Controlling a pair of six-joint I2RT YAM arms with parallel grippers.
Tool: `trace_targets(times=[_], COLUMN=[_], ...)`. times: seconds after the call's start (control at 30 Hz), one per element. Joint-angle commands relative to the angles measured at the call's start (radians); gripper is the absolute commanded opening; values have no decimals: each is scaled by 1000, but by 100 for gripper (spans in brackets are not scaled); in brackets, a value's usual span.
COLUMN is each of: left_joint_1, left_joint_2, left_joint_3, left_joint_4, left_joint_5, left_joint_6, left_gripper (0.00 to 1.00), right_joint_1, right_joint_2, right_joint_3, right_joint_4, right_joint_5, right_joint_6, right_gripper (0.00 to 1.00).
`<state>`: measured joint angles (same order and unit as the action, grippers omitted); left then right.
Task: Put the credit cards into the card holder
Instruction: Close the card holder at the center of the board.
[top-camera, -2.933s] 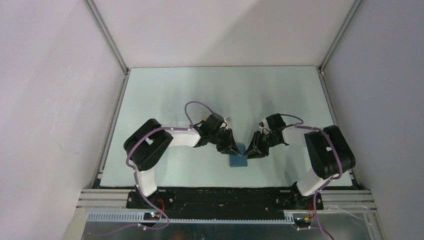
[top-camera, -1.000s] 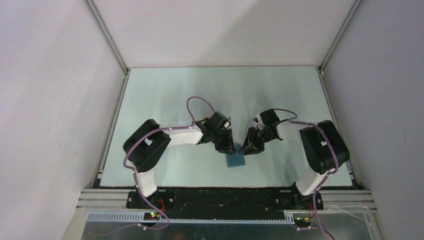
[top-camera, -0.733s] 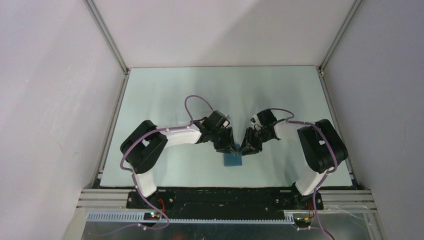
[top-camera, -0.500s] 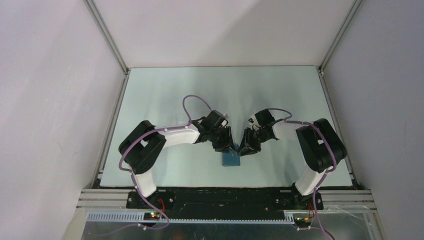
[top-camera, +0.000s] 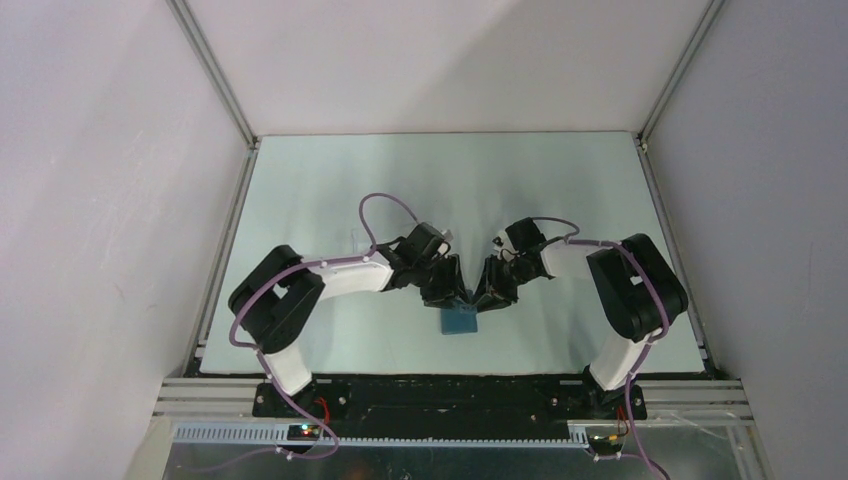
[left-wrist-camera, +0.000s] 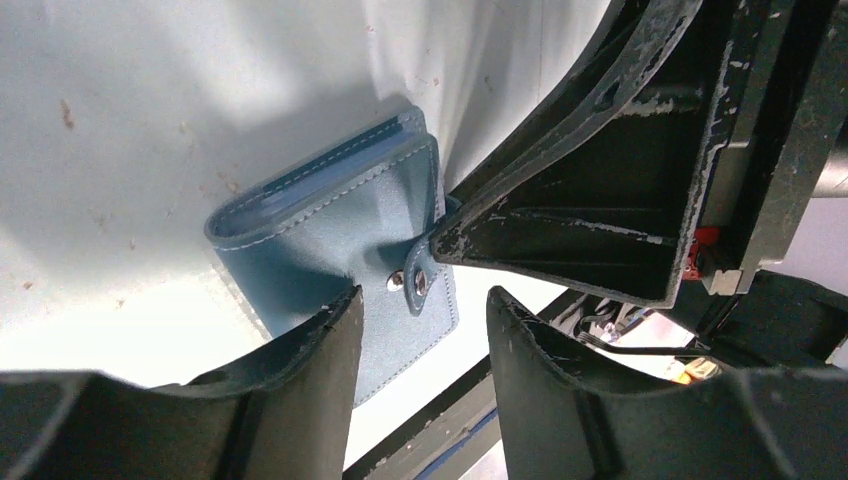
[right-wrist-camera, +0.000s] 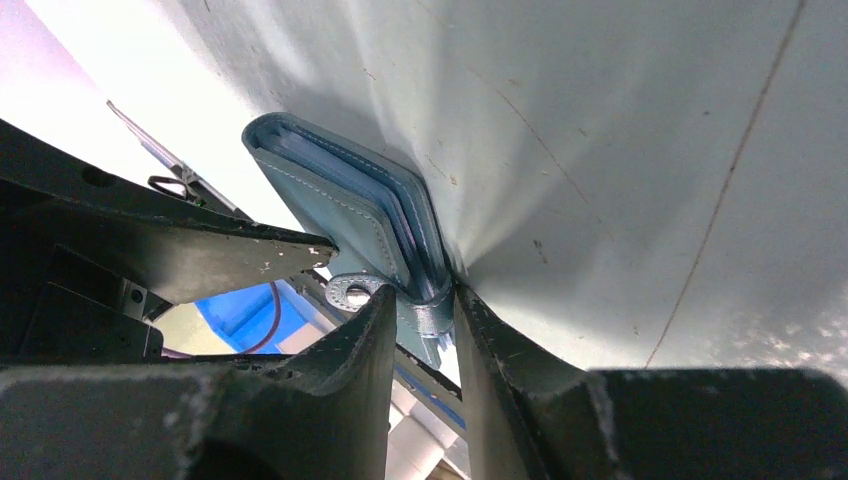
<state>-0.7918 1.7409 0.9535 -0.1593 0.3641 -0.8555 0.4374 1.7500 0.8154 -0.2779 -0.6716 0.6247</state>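
Left wrist camera: the left gripper (left-wrist-camera: 420, 300) holds its two black fingers (left-wrist-camera: 290, 400) apart across the bottom of the frame. The lower corner of the wallet (left-wrist-camera: 320, 230) shows in the gap between them; whether either finger touches it cannot be told. The blue wallet is folded shut at the centre of the frame, with pale stitching along its edges and a snap strap (left-wrist-camera: 412, 282) lying over its lower right corner. Beyond it, filling the upper right, the right gripper (left-wrist-camera: 447, 215) has its scuffed fingers brought together to a point on the wallet's right edge, just above the strap. Behind all of this spreads the pale table (left-wrist-camera: 150, 100), flecked with small brown marks.

Right wrist camera: two fingers rise from the bottom centre, nearly together, with the wallet's stacked blue layers clamped in the narrow gap. The snap strap pokes out just left of that gap, and a dark finger of the left gripper crosses the left side of the frame just beside it. The wallet's closed edges point toward the upper left.

Top camera: the wallet sits low in the middle of the table, its broad face toward the camera. Both grippers meet over its far edge. The left arm (top-camera: 345, 278) bends in from the left of the frame and the right arm (top-camera: 570, 262) from the right, with purple cables (top-camera: 385, 205) looping above them. White walls (top-camera: 450, 60) close the far side.
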Motion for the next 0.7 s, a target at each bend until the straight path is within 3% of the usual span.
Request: trace_targets(times=[0.0, 0.17, 0.57, 0.67], left_joint_1=[16, 17, 15, 15], left_joint_2=[-53, -21, 27, 25], left_joint_3=[-20, -21, -2, -4], left_joint_4=[-5, -4, -3, -4], left_joint_5=[12, 21, 53, 48], left_joint_6=[24, 29, 32, 32], left_gripper=[49, 33, 30, 23], right_joint_1=[15, 15, 15, 15], right_joint_2=[47, 51, 52, 50], right_joint_3=[-13, -13, -13, -13], right_joint_4=[-12, -5, 20, 23], right_joint_5=[148, 140, 95, 84], right_joint_6=[-29, -24, 6, 11], right_gripper=[34, 34, 35, 35])
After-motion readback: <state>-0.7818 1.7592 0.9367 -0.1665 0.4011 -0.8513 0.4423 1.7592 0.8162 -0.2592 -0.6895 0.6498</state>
